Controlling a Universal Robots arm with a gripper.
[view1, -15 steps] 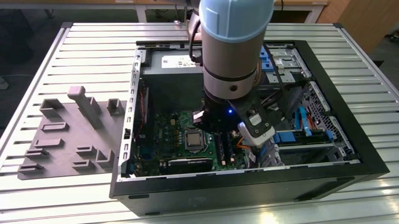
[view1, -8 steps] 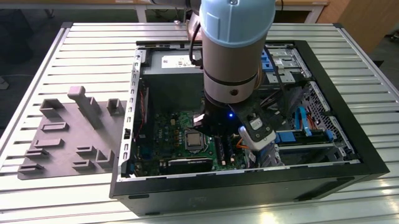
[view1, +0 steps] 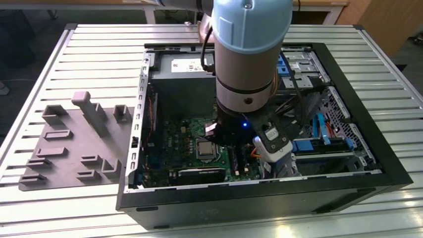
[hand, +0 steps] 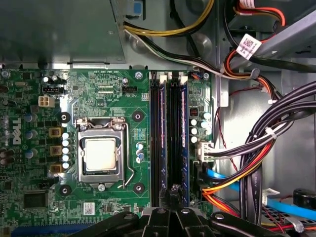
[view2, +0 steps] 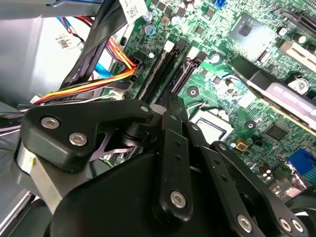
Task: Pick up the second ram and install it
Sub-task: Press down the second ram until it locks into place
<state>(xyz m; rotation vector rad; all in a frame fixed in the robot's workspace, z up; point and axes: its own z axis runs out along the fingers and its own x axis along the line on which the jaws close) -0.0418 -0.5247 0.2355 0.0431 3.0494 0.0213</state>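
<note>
Gripper [hand: 174, 197] low-centre of first wrist view, over RAM slots [hand: 170, 138] on motherboard [hand: 98, 98]; jaws shut; ram seated [hand: 185, 143] in slot.

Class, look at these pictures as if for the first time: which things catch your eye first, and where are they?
The big pale-blue robot arm reaches down into the open black computer case on the slatted table. Inside lies the green motherboard, with its square silver processor beside the long dark memory slots, where the black gripper is closest. A grey plastic tray sits on the table at the exterior view's left.
</note>
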